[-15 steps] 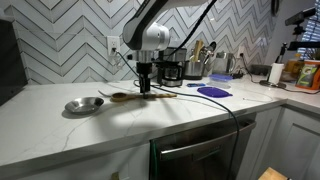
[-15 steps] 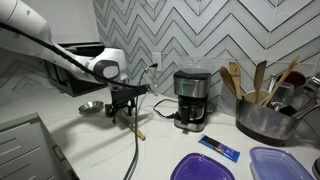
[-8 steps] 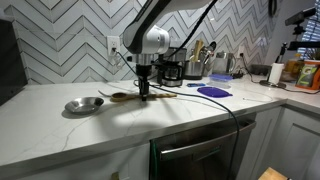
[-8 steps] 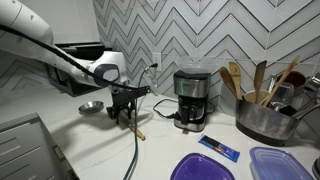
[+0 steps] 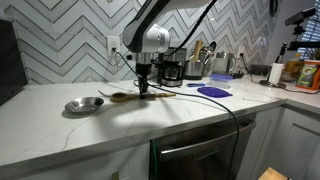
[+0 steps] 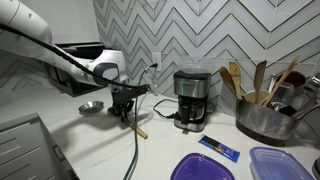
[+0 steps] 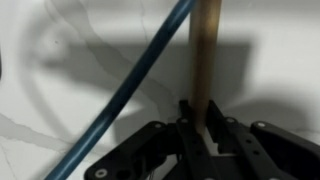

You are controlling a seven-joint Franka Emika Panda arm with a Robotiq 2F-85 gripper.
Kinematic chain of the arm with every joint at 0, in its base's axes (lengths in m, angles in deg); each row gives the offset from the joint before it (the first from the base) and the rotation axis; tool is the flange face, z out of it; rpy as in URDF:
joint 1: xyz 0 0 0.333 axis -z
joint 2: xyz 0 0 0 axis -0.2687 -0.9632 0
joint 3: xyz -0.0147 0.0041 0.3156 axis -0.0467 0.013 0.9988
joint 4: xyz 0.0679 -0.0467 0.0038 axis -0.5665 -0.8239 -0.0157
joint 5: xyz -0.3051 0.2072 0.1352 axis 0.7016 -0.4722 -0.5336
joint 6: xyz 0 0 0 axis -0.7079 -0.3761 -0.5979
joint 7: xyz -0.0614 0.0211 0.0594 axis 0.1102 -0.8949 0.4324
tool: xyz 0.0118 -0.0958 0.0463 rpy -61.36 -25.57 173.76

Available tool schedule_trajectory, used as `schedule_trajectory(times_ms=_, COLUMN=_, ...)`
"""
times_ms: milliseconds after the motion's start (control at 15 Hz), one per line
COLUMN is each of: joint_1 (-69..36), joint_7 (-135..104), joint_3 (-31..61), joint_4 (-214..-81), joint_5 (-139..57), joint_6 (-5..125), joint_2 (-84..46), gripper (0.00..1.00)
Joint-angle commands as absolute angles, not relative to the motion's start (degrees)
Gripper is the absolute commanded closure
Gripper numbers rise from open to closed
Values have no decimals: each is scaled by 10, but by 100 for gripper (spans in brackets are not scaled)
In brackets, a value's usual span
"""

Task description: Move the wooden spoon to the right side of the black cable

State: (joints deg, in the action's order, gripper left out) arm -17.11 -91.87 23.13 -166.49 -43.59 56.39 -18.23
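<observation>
The fingers pinch the wooden spoon by its handle, whose long axis runs straight ahead of them, just beside the black cable, which slants in toward its far end

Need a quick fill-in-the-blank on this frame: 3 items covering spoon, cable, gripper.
1. The jaws of the gripper are shut on the ____ of the wooden spoon.
2. The black cable trails across the counter and drops over its front ____.
3. Near the spoon's scoop end lies a round, shallow ____ bowl.

Missing words: handle; edge; metal
</observation>
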Motion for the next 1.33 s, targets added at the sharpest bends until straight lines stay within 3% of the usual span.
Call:
schedule_trajectory(times_ms=0, joint_1=-158, joint_7=-931, joint_3=240, joint_4=-1690, joint_5=-442, joint_6=586, joint_2=-168, gripper=95)
schedule_trajectory(times_ms=867, joint_1=-144, joint_7=-979, joint_3=251, joint_4=-1662, joint_5=-641, joint_6=424, joint_2=-127, gripper=95)
schedule_trajectory(times_ms=1267, joint_1=-149, joint_7=-895, joint_3=231, joint_4=-1633, joint_5=-614, joint_6=373, joint_2=-88, gripper=95)
